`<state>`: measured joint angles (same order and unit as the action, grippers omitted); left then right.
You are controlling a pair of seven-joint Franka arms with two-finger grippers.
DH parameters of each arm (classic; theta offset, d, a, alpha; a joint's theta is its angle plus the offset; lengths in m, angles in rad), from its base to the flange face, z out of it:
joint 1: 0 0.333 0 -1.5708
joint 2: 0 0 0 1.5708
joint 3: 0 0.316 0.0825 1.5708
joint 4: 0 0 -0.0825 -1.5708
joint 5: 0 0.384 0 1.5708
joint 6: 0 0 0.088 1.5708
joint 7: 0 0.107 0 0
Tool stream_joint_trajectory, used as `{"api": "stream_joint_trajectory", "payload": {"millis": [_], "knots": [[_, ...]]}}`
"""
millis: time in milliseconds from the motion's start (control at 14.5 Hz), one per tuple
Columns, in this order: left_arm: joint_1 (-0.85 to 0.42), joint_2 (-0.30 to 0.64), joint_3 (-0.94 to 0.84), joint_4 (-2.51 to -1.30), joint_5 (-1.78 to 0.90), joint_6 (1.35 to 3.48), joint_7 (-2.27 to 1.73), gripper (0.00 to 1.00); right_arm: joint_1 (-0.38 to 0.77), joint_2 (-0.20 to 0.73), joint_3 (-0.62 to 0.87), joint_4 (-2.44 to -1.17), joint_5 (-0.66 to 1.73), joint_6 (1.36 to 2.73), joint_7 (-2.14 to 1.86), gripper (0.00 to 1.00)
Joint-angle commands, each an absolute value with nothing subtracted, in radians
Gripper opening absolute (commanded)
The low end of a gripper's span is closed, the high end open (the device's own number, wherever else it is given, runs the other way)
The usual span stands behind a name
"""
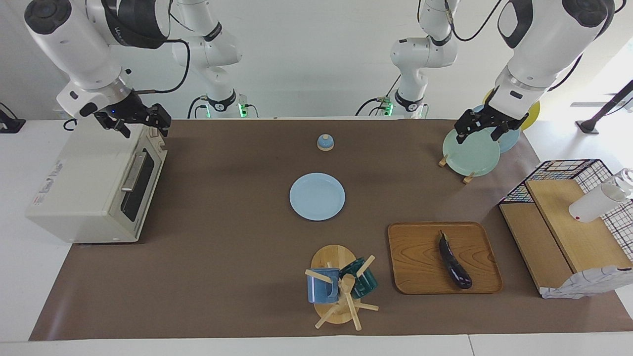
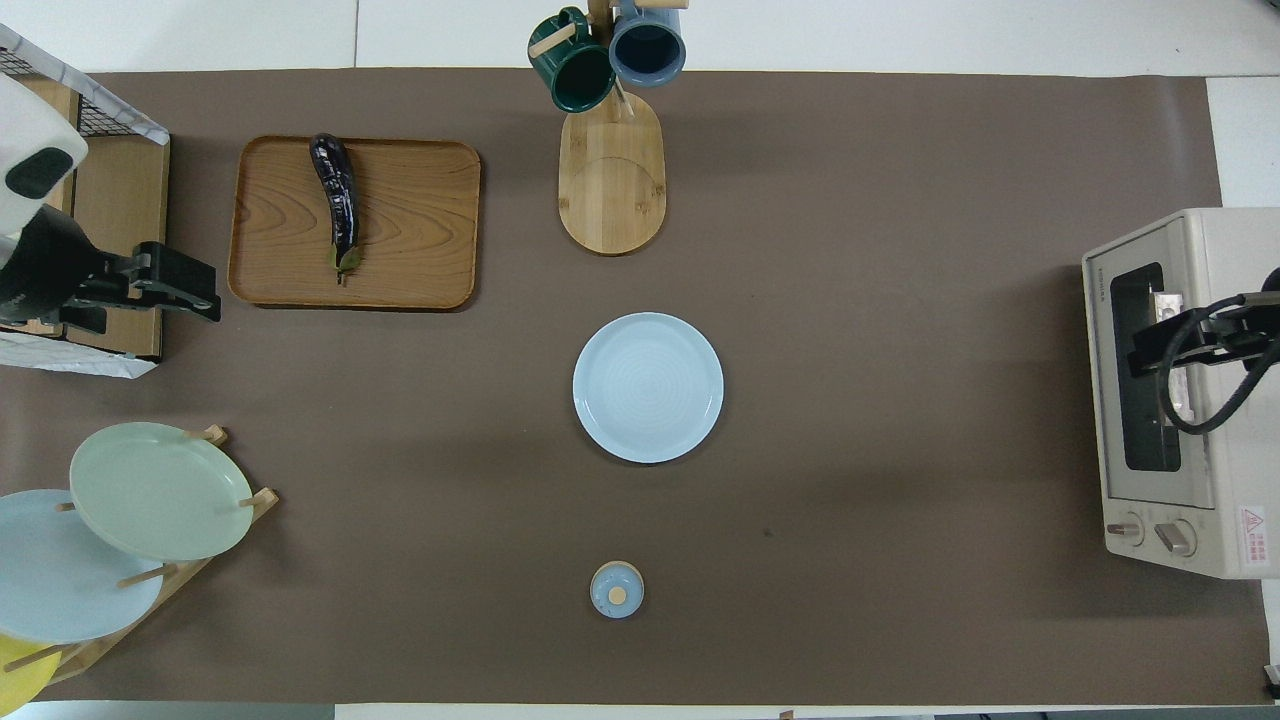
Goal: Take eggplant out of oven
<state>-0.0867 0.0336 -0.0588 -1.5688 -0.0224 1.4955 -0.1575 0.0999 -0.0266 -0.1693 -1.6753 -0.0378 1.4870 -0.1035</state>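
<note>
The eggplant (image 1: 455, 262) is dark purple and glossy. It lies on a wooden tray (image 1: 420, 257), outside the oven, and also shows in the overhead view (image 2: 337, 200). The cream-white oven (image 1: 84, 188) stands at the right arm's end of the table with its glass door shut; it also shows in the overhead view (image 2: 1170, 390). My right gripper (image 1: 143, 129) is open and empty, in the air over the oven's top front edge. My left gripper (image 1: 478, 134) is open and empty, in the air by the plate rack.
A light blue plate (image 1: 317, 196) lies mid-table, with a small blue bell (image 1: 325, 142) nearer the robots. A mug tree (image 1: 341, 287) with two mugs stands beside the tray. A plate rack (image 1: 470, 153) and a wire basket (image 1: 568, 222) with wooden boards stand at the left arm's end.
</note>
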Motion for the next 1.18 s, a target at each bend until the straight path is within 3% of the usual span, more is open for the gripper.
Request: {"api": "stream_joint_trajectory", "payload": {"millis": [0,138,415,1106], "knots": [[-0.094,-0.044,-0.060,-1.724,-0.002,1.570,-0.166,1.00,0.104,-0.035,-0.175,-1.677,-0.009,1.491,-0.089,1.00],[-0.083,-0.045,-0.077,-1.735,-0.008,1.594,-0.161,1.00,0.103,-0.037,-0.175,-1.677,-0.009,1.491,-0.089,1.00],[-0.074,-0.031,-0.095,-1.648,-0.018,1.522,-0.163,1.00,0.103,-0.037,-0.175,-1.678,-0.009,1.491,-0.091,1.00],[-0.071,-0.035,-0.092,-1.652,-0.061,1.532,-0.161,1.00,0.101,-0.037,-0.175,-1.678,-0.009,1.491,-0.091,1.00]]}}
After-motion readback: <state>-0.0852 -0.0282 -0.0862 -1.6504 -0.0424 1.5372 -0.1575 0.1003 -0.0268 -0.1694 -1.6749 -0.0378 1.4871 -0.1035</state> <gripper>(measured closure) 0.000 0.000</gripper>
